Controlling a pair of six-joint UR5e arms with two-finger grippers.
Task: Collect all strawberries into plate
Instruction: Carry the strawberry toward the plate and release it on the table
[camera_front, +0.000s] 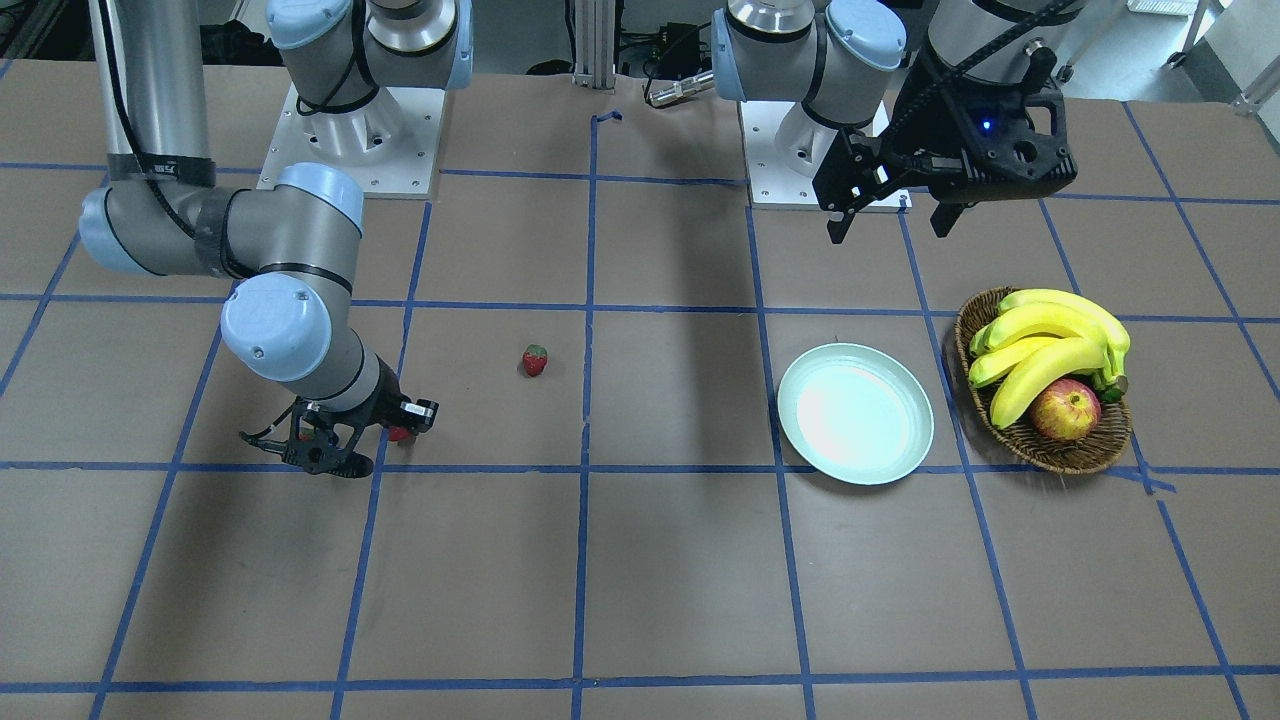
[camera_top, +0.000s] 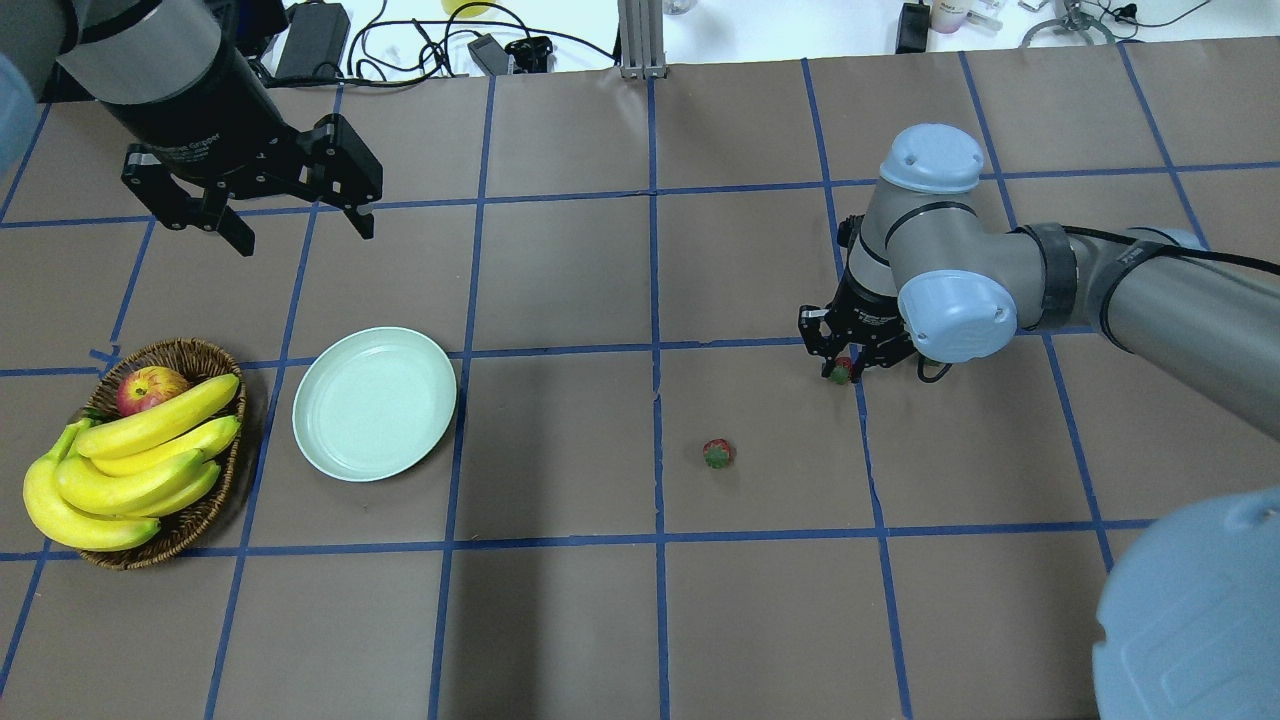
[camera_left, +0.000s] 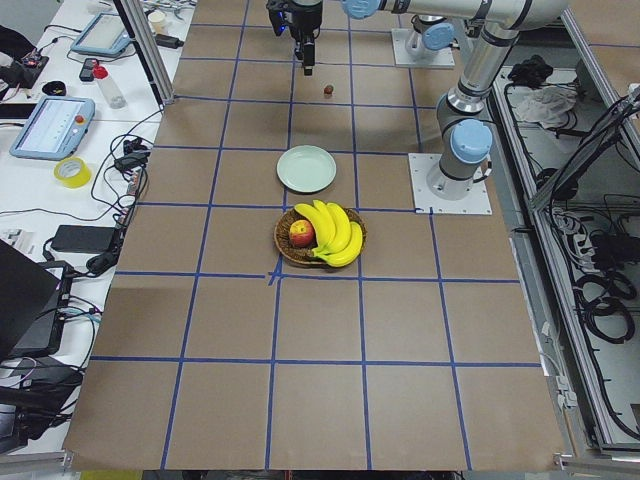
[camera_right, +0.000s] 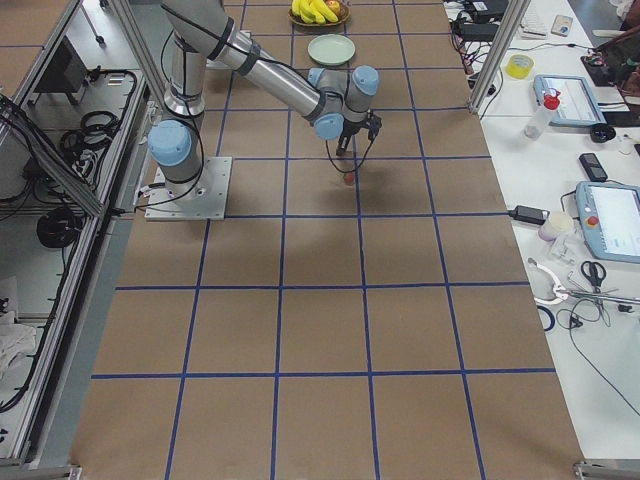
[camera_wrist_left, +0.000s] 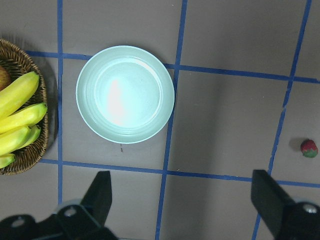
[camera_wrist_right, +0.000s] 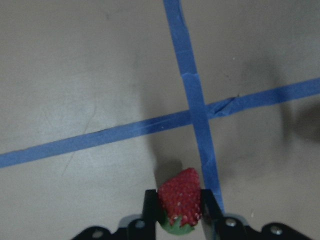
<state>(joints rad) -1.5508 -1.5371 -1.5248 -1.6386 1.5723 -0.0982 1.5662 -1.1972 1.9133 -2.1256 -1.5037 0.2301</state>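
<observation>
My right gripper (camera_top: 843, 368) is shut on a small red strawberry (camera_wrist_right: 180, 199), pinched by its green-capped end between the two fingers, low over a crossing of blue tape lines. A second strawberry (camera_top: 717, 453) lies loose on the brown table, between that gripper and the plate; it also shows at the right edge of the left wrist view (camera_wrist_left: 309, 148). The pale mint plate (camera_top: 375, 402) is empty. My left gripper (camera_top: 295, 225) hangs open and empty, high above the table behind the plate (camera_wrist_left: 125, 94).
A brown wicker basket (camera_top: 190, 515) with bananas (camera_top: 130, 455) and a red-yellow apple (camera_top: 148, 387) stands right beside the plate, on the side away from the strawberries. Blue tape lines grid the brown table. Cables and devices lie beyond the far edge.
</observation>
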